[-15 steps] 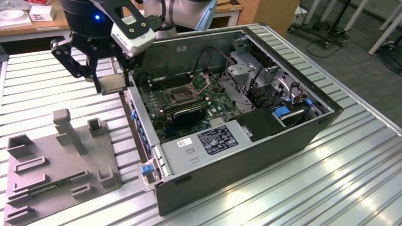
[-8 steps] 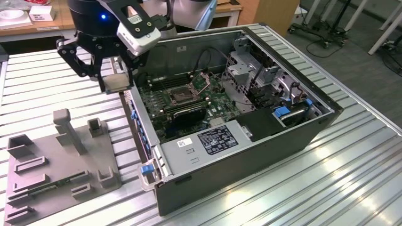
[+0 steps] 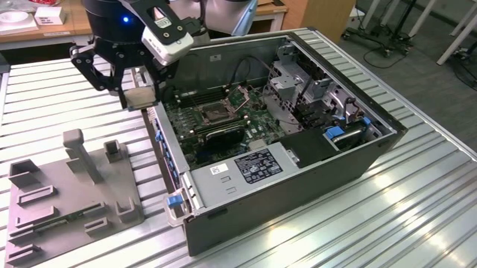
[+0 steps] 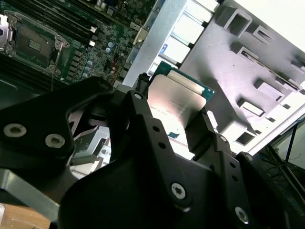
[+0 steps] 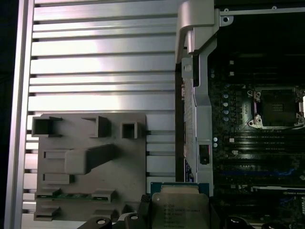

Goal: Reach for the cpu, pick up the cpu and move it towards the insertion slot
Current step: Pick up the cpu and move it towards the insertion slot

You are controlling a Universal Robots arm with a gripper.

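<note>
1. The tool (image 3: 138, 89) is clenched on the cpu (image 3: 140, 99), one black finger on each of two opposite edges. The pale metal face points toward the arm.
2. The cpu (image 5: 180, 210) hangs in the air just outside the computer case (image 3: 298, 190). It is level with the case's open rim, on the side where the rear ports and blue tabs run. In the first wrist view its edge just overlaps that wall.
3. The insertion slot (image 3: 216, 114) sits inside the case on the green board. It has a shiny metal frame around a dark square centre, and in the first wrist view (image 5: 276, 107) that centre looks bare. It lies well apart from the cpu, with the case wall between them.
4. There is faint dark print across the cpu's face in the second wrist view (image 4: 183, 98), too small for me to read.
5. A large black label (image 3: 257, 164) covers the power supply at the near end of the case, with a smaller white sticker (image 3: 221, 169) beside it. Their lines of print are not legible from where I stand.
6. The case lies on its side with the top panel off, so the board is open from above. Cables and the silver drive cage (image 3: 298, 84) crowd the far side of the case, beyond the slot.
7. The grey fixture plate (image 3: 67, 190) lies outside the case on the cpu's side, with posts and recesses standing up from it. A green strip (image 3: 67, 219) lies in one of the recesses.
8. Bare slatted worktop (image 3: 402, 212) runs along the opposite side of the case.
</note>
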